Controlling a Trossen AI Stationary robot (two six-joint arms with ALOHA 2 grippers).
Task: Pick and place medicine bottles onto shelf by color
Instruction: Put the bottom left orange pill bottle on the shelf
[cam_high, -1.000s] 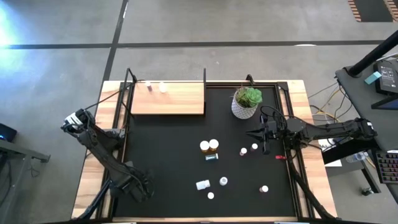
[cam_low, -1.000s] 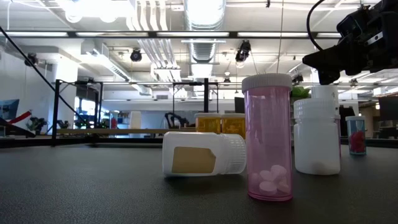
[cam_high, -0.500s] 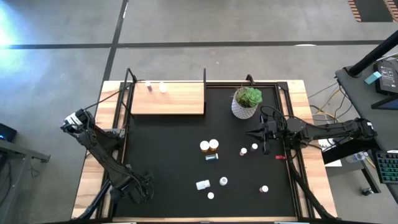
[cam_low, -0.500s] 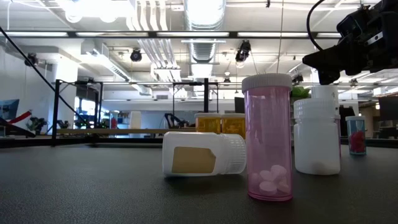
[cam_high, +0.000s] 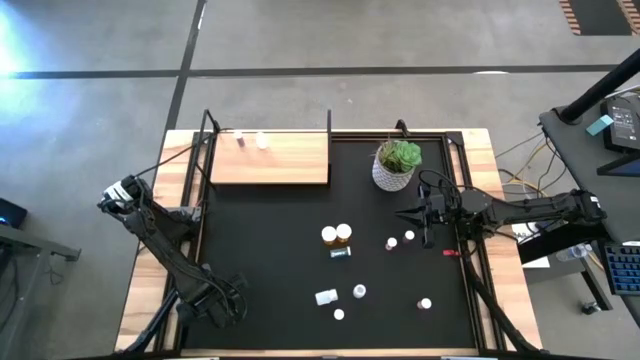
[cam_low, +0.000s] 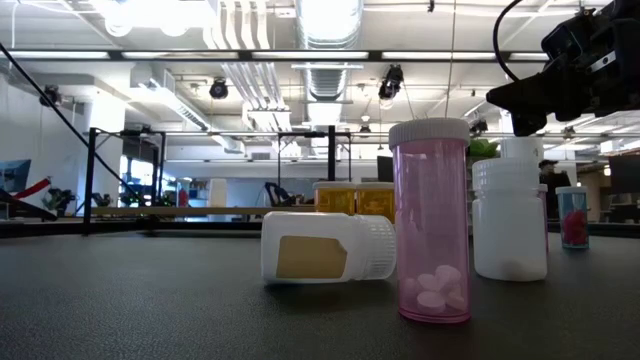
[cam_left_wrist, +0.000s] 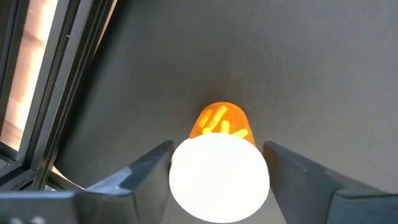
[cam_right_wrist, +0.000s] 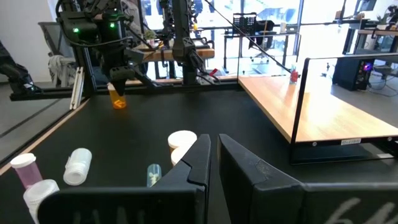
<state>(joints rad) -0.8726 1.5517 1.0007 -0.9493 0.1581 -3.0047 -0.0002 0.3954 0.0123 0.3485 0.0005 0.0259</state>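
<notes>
My left gripper (cam_high: 215, 305) points down at the near left of the black mat (cam_high: 270, 250), closed around an upright orange bottle (cam_left_wrist: 221, 121) with a white cap; it also shows far off as the left gripper (cam_right_wrist: 118, 78). Other medicine bottles stand or lie mid-mat: two orange ones (cam_high: 336, 235), a white one on its side (cam_high: 326, 297), and a pink one (cam_low: 432, 220). The light-wood shelf (cam_high: 270, 158) at the far left carries two bottles (cam_high: 250, 140). My right gripper (cam_high: 405, 213) hangs shut and level beside the plant, holding nothing. My left gripper comes from above, pointing down, with one finger on each side of the orange bottle's white cap (cam_left_wrist: 219, 180). The fingers (cam_left_wrist: 149, 165) meet the cap's rim at opposite sides. The bottle stands upright with its base (cam_right_wrist: 118, 104) on the mat.
A white pot with a green plant (cam_high: 396, 167) stands at the far right of the mat. A small red object (cam_high: 452, 252) lies by the right frame rail. Black posts rise at the shelf's corners (cam_high: 329, 122). The mat's middle left is bare.
</notes>
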